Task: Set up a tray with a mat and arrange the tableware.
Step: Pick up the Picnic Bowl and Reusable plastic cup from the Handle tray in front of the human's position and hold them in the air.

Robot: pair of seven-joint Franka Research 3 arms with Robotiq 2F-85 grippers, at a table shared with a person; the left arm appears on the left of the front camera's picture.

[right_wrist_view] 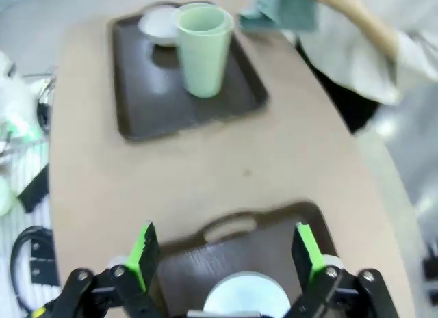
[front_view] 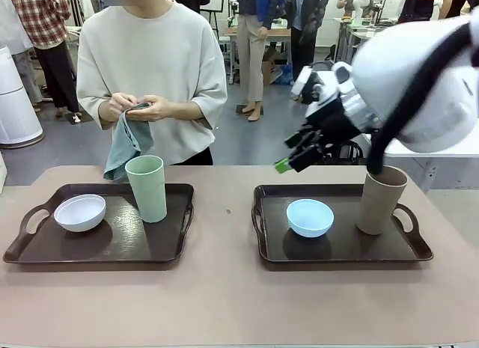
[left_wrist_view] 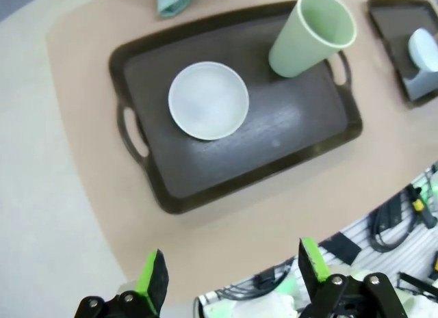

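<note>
Two dark trays lie on the table. The left tray (front_view: pixel 120 243) carries a white bowl (front_view: pixel 80 212) and a pale green cup (front_view: pixel 147 188). On the right tray (front_view: pixel 344 247) are a light blue bowl (front_view: pixel 310 217) and a tan cup (front_view: pixel 381 200). The person holds a teal cloth mat (front_view: pixel 127 142) in both hands behind the left tray. My right gripper (front_view: pixel 288 155) hovers open above the right tray's far left corner; its wrist view shows the blue bowl (right_wrist_view: pixel 245 297) just below the open gripper (right_wrist_view: pixel 224 253). My left gripper (left_wrist_view: pixel 233 270) is open, high above the table edge near the left tray (left_wrist_view: pixel 287 120).
The tan table's edge (left_wrist_view: pixel 89 195) curves below the left gripper, with cables (left_wrist_view: pixel 393 219) beyond it. A strip of bare tabletop (front_view: pixel 224 213) separates the trays. Other people and tables stand far behind the person.
</note>
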